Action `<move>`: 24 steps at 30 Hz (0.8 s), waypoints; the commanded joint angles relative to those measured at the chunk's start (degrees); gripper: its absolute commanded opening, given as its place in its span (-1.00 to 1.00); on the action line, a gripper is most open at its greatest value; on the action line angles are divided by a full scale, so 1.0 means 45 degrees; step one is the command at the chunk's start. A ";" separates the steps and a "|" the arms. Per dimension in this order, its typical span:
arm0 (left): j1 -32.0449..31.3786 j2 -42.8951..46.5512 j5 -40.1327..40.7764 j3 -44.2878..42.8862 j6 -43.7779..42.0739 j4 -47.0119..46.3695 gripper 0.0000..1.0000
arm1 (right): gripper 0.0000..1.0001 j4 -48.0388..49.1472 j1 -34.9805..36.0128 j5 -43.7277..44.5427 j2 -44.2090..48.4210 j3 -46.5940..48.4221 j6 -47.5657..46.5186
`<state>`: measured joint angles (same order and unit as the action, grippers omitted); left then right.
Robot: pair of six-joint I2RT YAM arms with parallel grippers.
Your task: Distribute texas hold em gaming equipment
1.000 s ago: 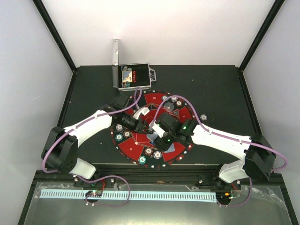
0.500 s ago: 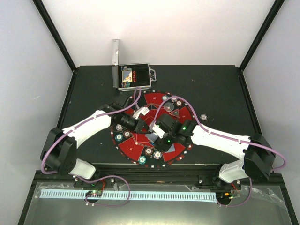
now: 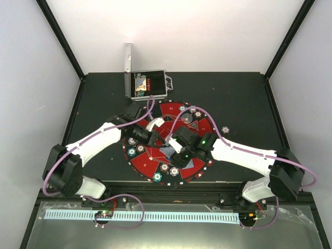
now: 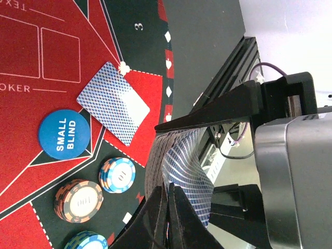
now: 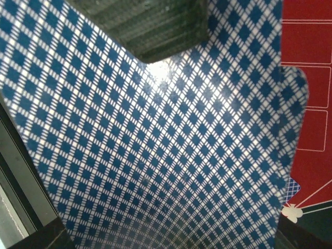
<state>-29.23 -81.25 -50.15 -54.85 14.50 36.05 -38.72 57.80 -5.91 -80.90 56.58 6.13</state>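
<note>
A deck of blue-diamond-backed playing cards (image 4: 179, 166) is held edge-up over the round red-and-black mat (image 3: 150, 161). My right gripper (image 3: 174, 145) is shut on this deck, whose top card (image 5: 155, 145) fills the right wrist view and hides the fingertips. My left gripper (image 4: 169, 202) pushes against the back of the top card, jaws pressed together. One card (image 4: 113, 102) lies face down on the mat. Beside it are a blue "small blind" disc (image 4: 64, 136) and chip stacks (image 4: 117, 175) (image 4: 79, 199).
An open silver case (image 3: 148, 86) stands at the back of the table. More chip stacks (image 3: 164, 167) ring the mat, and one chip (image 3: 225, 129) lies off it to the right. The two arms meet over the mat's middle.
My left gripper has slid the top card a little off the deck. The left arm's elbow shifted slightly left and toward the front of the table. The right arm and the deck stayed in place.
</note>
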 commanded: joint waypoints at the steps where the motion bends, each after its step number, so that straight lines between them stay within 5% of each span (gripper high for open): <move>1: 0.0183 0.0330 0.0482 -0.0243 -0.0293 0.0689 -0.97 | 0.20 0.0179 0.0046 0.0320 0.0066 -0.0152 0.0144; 24: 0.2058 0.1629 0.1431 0.0745 -0.0460 0.0601 -0.97 | 0.19 0.0329 0.0024 0.1021 0.0514 -0.0420 0.0928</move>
<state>-21.80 -75.83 -45.41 -52.84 12.14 40.29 -38.52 57.84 -3.31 -80.29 54.61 8.95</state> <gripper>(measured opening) 0.018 0.599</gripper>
